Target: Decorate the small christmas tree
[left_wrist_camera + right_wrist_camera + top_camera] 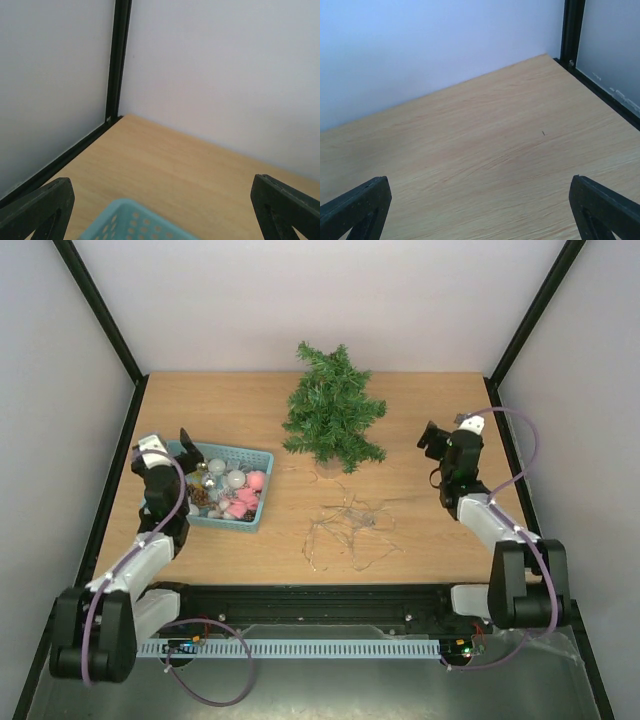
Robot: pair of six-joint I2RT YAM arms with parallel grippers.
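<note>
The small christmas tree [331, 407], dark green and conical, stands at the back middle of the table. A teal basket [262, 495] with pink, silver and brown ornaments sits at the left; its far corner shows in the left wrist view [131, 222]. A tangle of thin wire lights [347, 530] lies in front of the tree. My left gripper [189, 444] is open and empty, held above the basket's far left corner. My right gripper [432, 438] is open and empty over bare wood to the right of the tree.
White walls and black frame posts [118, 60] close the table on three sides; the right post shows in the right wrist view [572, 30]. A black rail and a white cable duct [300, 648] run along the near edge.
</note>
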